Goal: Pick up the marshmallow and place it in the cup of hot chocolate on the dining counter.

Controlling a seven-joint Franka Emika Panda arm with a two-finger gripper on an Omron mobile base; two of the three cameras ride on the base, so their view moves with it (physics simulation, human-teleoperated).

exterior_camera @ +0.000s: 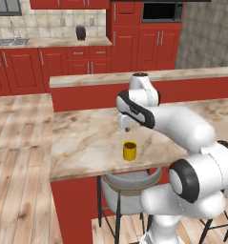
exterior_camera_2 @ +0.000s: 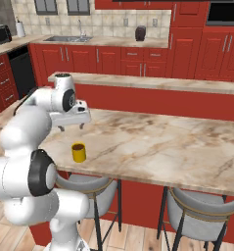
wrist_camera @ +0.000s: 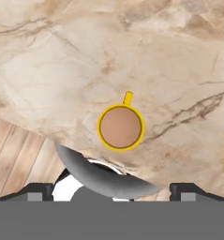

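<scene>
Gripper: the gripper (exterior_camera: 124, 128) is seen above the dining counter, pointed down. In the hand view its two dark fingertips (wrist_camera: 37, 191) are set far apart at the lower corners, so the jaws are spread wide and nothing is held between them.

Cup of hot chocolate: the cup of hot chocolate (exterior_camera: 129, 150) is stood upright on the counter, below the gripper and a little toward the counter's near edge. In the hand view it (wrist_camera: 120, 127) is looked down into from above, between the fingertips and ahead of them; the brown liquid is shown smooth, and a short yellow handle is pointed away from the fingertips.

Marshmallow: no white block can be made out on the liquid or on the counter around the cup; where it lies cannot be told.

Dining counter: the dining counter (exterior_camera: 82, 138) is spread under the gripper and the cup; its near edge is passed close in front of the cup.

Stool: a grey stool (exterior_camera: 129, 183) is tucked under the counter edge, lower than the gripper and just on the near side of the cup; its curved back (wrist_camera: 101, 176) is seen between the fingertips in the hand view.
</scene>
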